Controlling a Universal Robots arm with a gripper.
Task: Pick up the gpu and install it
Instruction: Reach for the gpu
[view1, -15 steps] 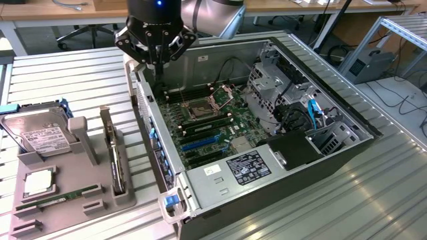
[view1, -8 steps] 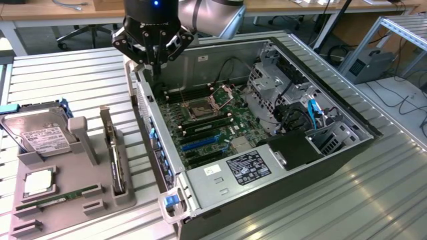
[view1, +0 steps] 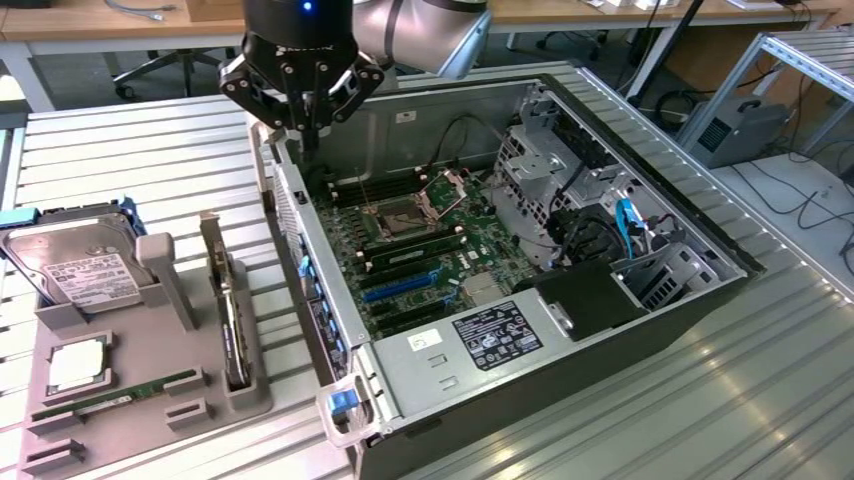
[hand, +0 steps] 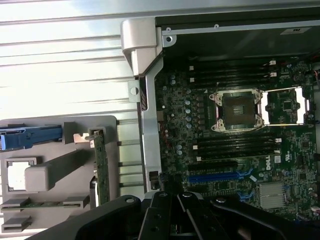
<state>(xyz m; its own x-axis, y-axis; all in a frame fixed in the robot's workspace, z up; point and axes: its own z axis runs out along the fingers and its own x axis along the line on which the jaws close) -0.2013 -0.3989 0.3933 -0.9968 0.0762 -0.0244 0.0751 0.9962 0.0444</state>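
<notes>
The gpu (view1: 235, 322) stands thin edge-on in a slot of the grey holder (view1: 140, 425) at the exterior view's left, with its silver bracket pointing up. It is apart from the arm. In the wrist view the gpu (hand: 101, 170) is a narrow green strip beside the case wall. My gripper (view1: 310, 128) hangs above the far left corner of the open computer case (view1: 441, 352), fingers drawn together with nothing between them. Its dark fingers (hand: 159, 216) point down by the case's left wall.
The holder also carries a hard drive (view1: 80, 268), a square processor (view1: 78, 362) and a RAM stick (view1: 118, 397). Inside the case lie the processor socket (view1: 398, 216), the blue slot (view1: 400, 288), drive cages and cables. Ribbed metal table all round.
</notes>
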